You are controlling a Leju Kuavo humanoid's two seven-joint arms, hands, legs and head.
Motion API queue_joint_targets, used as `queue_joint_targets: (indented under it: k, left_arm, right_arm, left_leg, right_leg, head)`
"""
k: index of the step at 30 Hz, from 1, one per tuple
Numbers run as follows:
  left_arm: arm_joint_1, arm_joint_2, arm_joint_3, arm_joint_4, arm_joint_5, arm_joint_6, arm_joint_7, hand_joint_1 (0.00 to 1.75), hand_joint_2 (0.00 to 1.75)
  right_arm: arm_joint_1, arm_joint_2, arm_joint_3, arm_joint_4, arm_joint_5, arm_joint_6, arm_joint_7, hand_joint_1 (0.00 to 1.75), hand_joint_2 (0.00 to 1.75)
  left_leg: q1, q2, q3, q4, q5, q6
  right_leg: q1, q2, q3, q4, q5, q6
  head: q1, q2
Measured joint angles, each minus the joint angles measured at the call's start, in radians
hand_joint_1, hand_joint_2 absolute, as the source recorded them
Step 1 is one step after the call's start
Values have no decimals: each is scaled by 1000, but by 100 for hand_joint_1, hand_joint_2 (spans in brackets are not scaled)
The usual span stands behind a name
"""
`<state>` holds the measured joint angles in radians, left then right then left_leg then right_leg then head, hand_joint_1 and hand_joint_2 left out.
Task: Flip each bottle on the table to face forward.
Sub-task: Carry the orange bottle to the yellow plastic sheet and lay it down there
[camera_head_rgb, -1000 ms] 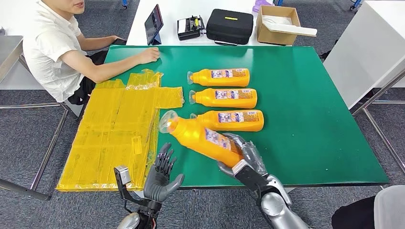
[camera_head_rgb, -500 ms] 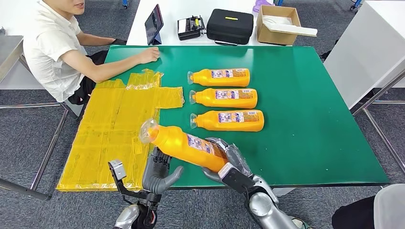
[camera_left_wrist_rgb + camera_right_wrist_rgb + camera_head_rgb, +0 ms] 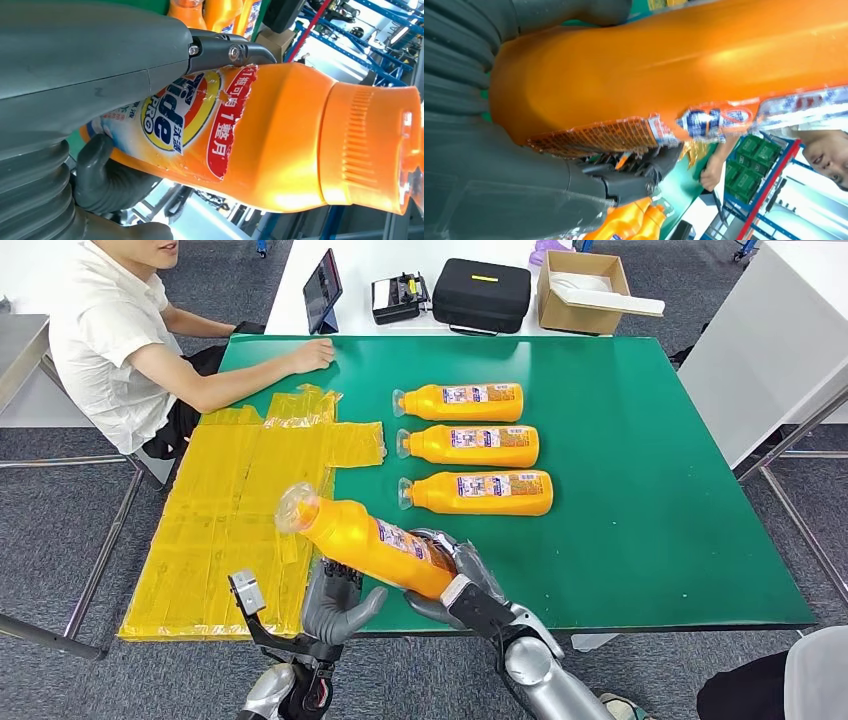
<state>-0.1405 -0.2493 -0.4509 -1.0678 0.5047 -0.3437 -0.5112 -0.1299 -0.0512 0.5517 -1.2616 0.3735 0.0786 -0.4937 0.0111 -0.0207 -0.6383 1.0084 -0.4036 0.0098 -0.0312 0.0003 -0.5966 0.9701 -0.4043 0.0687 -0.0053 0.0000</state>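
A person (image 3: pixel 110 340) is seated at the left of the green table (image 3: pixel 640 490). Beneath the lifted bottle (image 3: pixel 365 538), the left hand (image 3: pixel 335 602) is placed with fingers spread, touching it. The bottle's base is gripped by the right hand (image 3: pixel 455 575). Three bottles (image 3: pixel 470 445) are laid beyond.

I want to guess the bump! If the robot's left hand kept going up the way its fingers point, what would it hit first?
Most likely the lifted orange plastic detergent bottle: the grey left hand sits just beneath it, fingers pointing up at its body. Depth is unclear; they may already touch.
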Motion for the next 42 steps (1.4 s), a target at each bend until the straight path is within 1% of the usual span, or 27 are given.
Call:
queue_joint_targets:
  k: [10,20,21,22,24,25,27,34,42]
  left_arm:
    - [-8,-9,5,4,25,8,9,0,175]
    - [-24,-17,13,30,61,57,36,0,175]
    - [-25,-17,14,32,61,58,37,14,175]
    - [-25,-17,16,34,61,58,37,53,175]
    - [-25,-17,18,37,61,58,37,137,175]
    - [-25,-18,19,37,61,58,37,167,175]
    - [-26,-18,19,38,61,58,33,175,175]
    - [-21,-18,19,31,59,67,13,175,175]
    - [4,-17,24,-10,79,40,5,175,175]
  right_arm:
    - [-11,8,29,28,20,11,10,175,175]
    - [-13,13,72,38,52,-8,17,175,175]
    - [-13,13,75,38,53,-8,17,175,175]
    - [-13,13,77,38,54,-8,17,175,175]
    - [-13,14,79,38,54,-8,18,175,175]
    - [-13,14,80,39,52,-8,18,175,175]
    - [-14,14,81,41,46,-8,18,175,175]
    - [-11,14,86,46,20,-7,18,175,175]
    - [0,15,86,46,9,-7,15,175,175]
  left_leg:
    - [0,0,0,0,0,0]
    - [0,0,0,0,0,0]
    - [0,0,0,0,0,0]
    - [0,0,0,0,0,0]
    - [0,0,0,0,0,0]
    - [0,0,0,0,0,0]
    - [0,0,0,0,0,0]
    - [0,0,0,0,0,0]
    - [0,0,0,0,0,0]
  right_leg:
    - [0,0,0,0,0,0]
    - [0,0,0,0,0,0]
    - [0,0,0,0,0,0]
    - [0,0,0,0,0,0]
    - [0,0,0,0,0,0]
    - [0,0,0,0,0,0]
    - [0,0,0,0,0,0]
    - [0,0,0,0,0,0]
    - [0,0,-1,0,0,0]
  head:
    - [0,0]
    - [0,0]
    - [0,0]
    - [0,0]
    - [0,0]
    - [0,0]
    - [0,0]
    - [0,0]
    - [0,0]
